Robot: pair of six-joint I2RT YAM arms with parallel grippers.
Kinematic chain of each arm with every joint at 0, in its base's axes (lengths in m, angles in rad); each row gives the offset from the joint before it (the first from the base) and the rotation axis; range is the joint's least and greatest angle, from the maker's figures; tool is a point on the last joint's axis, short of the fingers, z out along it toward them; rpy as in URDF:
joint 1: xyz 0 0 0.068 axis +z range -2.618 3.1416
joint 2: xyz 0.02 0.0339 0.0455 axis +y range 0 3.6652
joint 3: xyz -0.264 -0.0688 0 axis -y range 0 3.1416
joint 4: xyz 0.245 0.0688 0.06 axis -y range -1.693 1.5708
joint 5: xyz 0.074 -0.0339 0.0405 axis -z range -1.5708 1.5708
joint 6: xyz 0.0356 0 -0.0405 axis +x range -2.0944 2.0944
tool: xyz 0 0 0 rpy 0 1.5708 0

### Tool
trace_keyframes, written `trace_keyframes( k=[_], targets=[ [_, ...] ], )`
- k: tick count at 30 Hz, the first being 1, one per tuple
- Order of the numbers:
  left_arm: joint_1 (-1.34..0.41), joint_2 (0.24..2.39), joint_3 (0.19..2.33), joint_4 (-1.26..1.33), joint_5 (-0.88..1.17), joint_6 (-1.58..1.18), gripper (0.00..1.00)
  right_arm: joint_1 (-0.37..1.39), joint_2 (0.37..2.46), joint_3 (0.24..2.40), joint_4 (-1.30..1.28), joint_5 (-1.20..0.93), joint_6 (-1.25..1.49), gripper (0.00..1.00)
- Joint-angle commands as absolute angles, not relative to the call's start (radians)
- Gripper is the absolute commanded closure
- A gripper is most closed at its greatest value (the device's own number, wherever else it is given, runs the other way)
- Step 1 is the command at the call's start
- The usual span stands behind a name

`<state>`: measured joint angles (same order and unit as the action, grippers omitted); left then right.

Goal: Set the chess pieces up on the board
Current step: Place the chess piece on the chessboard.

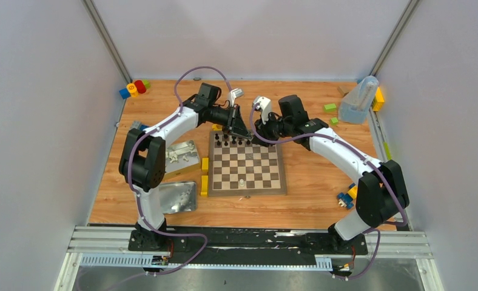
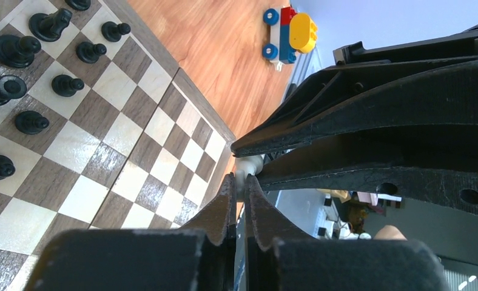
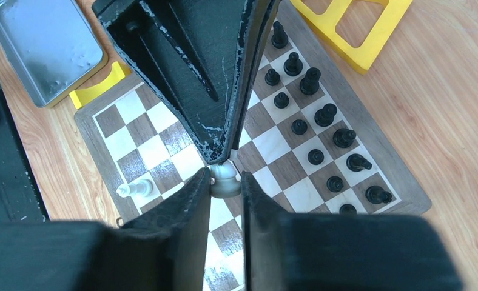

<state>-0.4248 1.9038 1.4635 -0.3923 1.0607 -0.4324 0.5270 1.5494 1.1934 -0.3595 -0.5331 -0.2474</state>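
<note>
the square wooden chessboard (image 1: 252, 173) with dark-brown and cream squares lies at the middle of the orange-brown wooden table (image 1: 309, 200). a row of small black chess pieces (image 1: 230, 140) stands along its 12 o'clock edge, and the wrist views show them in two ranks. one pale silvery-white chess piece (image 1: 241, 182) stands alone on the squares near the 6 o'clock edge. both arms meet over the 12 o'clock side of the board. the right gripper (image 3: 224, 189) holds a second pale silvery-white chess piece (image 3: 224, 180) above the squares, one black finger pressed to each side of it. the left gripper (image 2: 241, 185) comes in from 11 o'clock with its fingers drawn narrow, only a thin slit between them, and the pale piece's end is caught at their tips. at 9 o'clock from the board, yellow plastic blocks (image 1: 204, 165) touch its border. beyond them sit two shiny metal tins, one (image 1: 182, 156) holding pale bits and one (image 1: 179, 197) nearer 8 o'clock. a blue and yellow toy car (image 1: 346, 197) lies at 4 o'clock, well apart from the board.
</note>
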Motion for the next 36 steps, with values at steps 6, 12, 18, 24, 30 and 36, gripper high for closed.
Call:
trace_keyframes(
  k=[6,12,18,24,30,36],
  targets=[
    [-0.431,1.845,1.572,-0.614,1.001,-0.18,1.0,0.471,1.474,1.214,-0.379,-0.547,-0.285,0.4],
    [-0.438,1.795,1.662,-0.962,0.725,0.161,1.0,0.33,1.375,1.157,-0.456,-0.603,-0.327,0.35],
    [-0.562,1.661,1.467,-1.03,0.415,0.354,1.0,0.239,1.307,1.074,-0.455,-0.597,-0.331,0.36],
    [-0.694,1.581,1.301,-0.978,0.246,0.388,1.0,0.218,1.296,1.018,-0.437,-0.595,-0.324,0.36],
    [-0.776,1.581,1.23,-0.946,0.165,0.386,1.0,0.216,1.307,1.003,-0.433,-0.584,-0.334,0.36],
    [-0.81,1.605,1.228,-0.922,0.14,0.377,0.99,0.216,1.323,0.998,-0.433,-0.589,-0.339,0.36]
  ],
)
